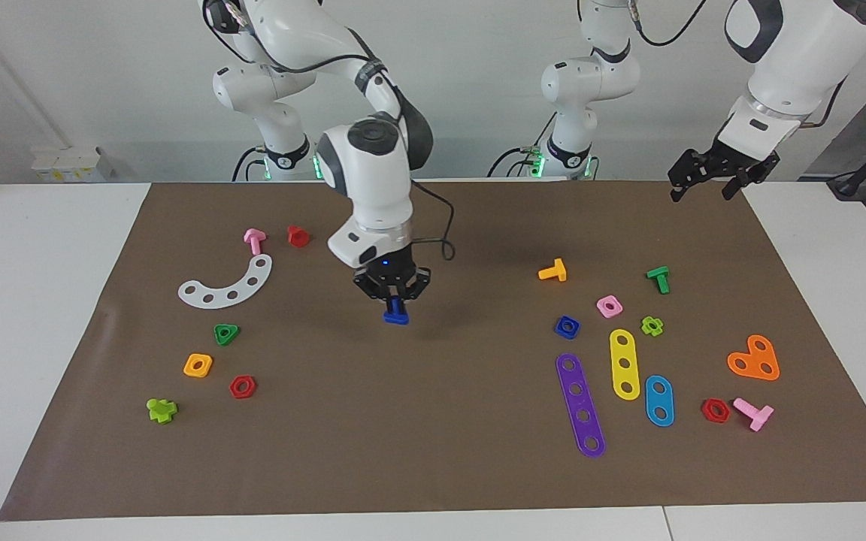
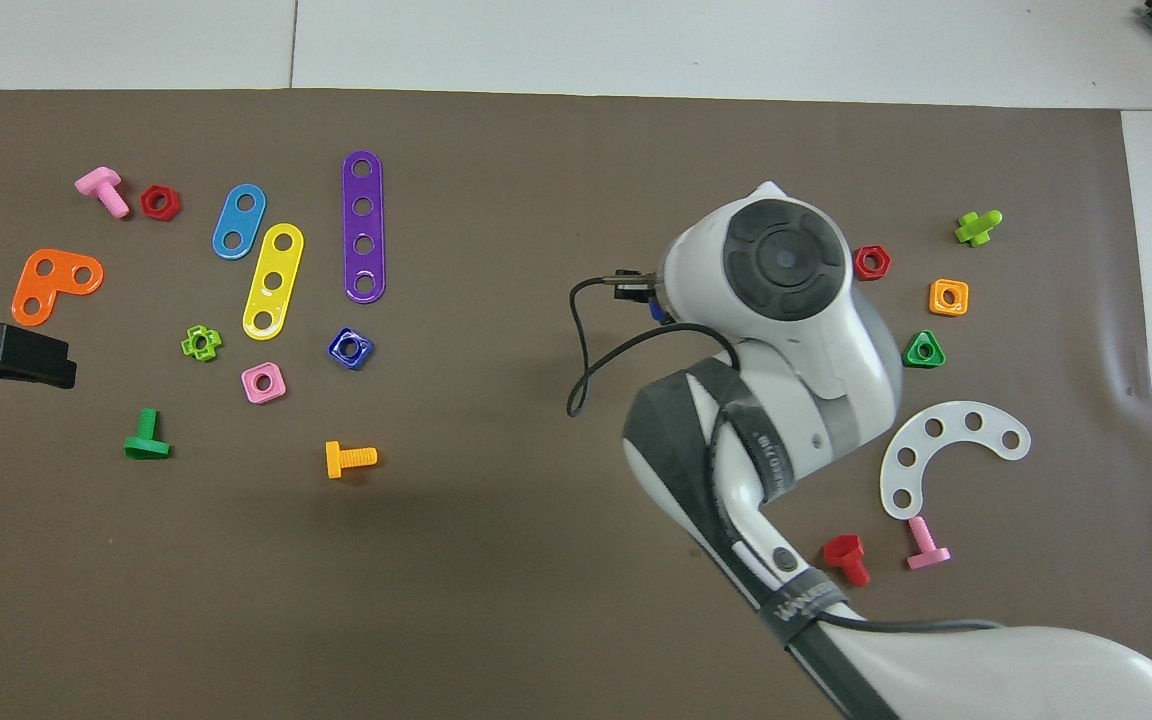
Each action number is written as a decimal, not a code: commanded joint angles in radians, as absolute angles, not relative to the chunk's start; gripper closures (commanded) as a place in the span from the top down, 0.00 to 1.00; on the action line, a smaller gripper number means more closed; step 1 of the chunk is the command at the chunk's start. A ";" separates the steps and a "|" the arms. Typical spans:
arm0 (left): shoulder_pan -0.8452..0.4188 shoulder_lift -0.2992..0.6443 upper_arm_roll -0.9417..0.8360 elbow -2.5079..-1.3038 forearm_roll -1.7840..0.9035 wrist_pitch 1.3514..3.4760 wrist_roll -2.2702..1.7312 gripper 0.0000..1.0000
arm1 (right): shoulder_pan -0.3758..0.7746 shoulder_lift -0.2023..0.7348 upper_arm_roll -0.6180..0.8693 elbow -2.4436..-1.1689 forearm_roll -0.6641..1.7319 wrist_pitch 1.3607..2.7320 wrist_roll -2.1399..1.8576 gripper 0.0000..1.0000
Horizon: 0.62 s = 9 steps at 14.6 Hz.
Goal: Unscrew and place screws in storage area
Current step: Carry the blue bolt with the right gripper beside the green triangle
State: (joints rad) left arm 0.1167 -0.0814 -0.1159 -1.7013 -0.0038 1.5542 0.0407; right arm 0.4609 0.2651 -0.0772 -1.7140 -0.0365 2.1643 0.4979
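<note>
My right gripper (image 1: pixel 395 299) is shut on the stem of the dark-blue bolt (image 1: pixel 396 315), head down, at the middle of the brown mat (image 1: pixel 433 451). The head is well above the mat. In the overhead view the right arm hides all but a sliver of the bolt (image 2: pixel 656 312). The dark-blue square nut (image 1: pixel 567 326) lies apart on the mat among loose parts toward the left arm's end, and also shows in the overhead view (image 2: pixel 350 347). My left gripper (image 1: pixel 706 188) waits open and empty, raised over the mat's edge at that end.
Around the nut lie purple (image 1: pixel 580 404), yellow (image 1: pixel 624 364) and blue strips (image 1: pixel 658 400), a pink nut (image 1: pixel 609 306) and an orange bolt (image 1: pixel 553 270). Toward the right arm's end lie a white curved strip (image 1: pixel 228 285), a red nut (image 1: pixel 242 386) and a green nut (image 1: pixel 225 333).
</note>
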 commanded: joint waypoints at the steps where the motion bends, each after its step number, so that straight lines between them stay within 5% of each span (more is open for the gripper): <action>1: 0.124 -0.110 -0.115 -1.729 -0.021 1.554 0.038 1.00 | 0.346 0.177 -0.061 -1.859 -0.037 2.186 0.367 0.00; 9: 0.124 -0.110 -0.115 -1.727 -0.021 1.552 0.040 1.00 | 0.114 0.169 -0.060 -2.052 0.037 2.310 0.055 0.00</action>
State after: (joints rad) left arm 0.1168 -0.0814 -0.1159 -1.7013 -0.0038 1.5542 0.0407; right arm 0.1470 0.1910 -0.0766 -1.9621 0.0054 2.2357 0.1064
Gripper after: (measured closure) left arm 0.000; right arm 0.802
